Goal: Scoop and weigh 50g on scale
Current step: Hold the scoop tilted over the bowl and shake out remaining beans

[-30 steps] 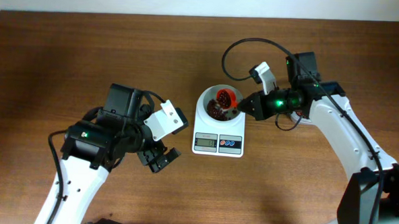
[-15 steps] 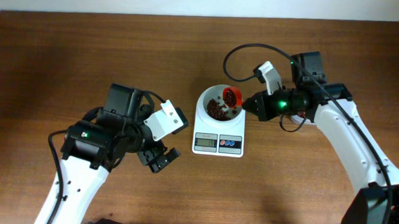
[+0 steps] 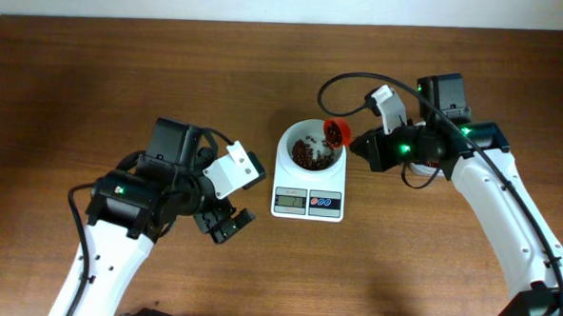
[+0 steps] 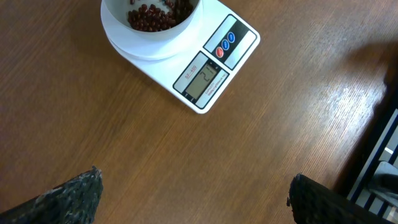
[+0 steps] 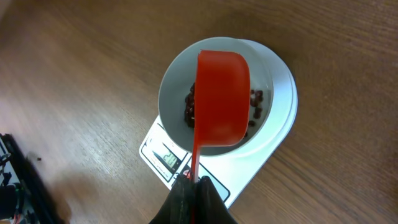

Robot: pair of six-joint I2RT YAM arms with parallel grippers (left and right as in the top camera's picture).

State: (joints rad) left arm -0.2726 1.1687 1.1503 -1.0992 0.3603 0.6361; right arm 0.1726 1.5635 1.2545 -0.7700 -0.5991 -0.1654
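Observation:
The white scale (image 3: 308,181) stands mid-table with its round bowl (image 3: 292,139) on top, and dark red-brown beans (image 3: 306,157) lie in the bowl. My right gripper (image 3: 360,143) is shut on the thin handle of a red scoop (image 3: 335,132). The scoop hangs over the bowl's right rim and looks dark inside. In the right wrist view the scoop (image 5: 222,99) shows its red outside above the bowl (image 5: 171,87), hiding part of the beans (image 5: 189,107). My left gripper (image 3: 223,224) is open over bare wood, left of the scale (image 4: 211,68).
The table is brown wood, and its back edge (image 3: 268,24) meets a pale wall. A black cable (image 3: 334,79) loops above the right arm, behind the scale. Dark parts of the left arm (image 4: 385,168) fill the lower right of the left wrist view.
My right gripper has drawn the red scoop back to the right, from over the bowl's middle to its right rim. The left arm has not moved.

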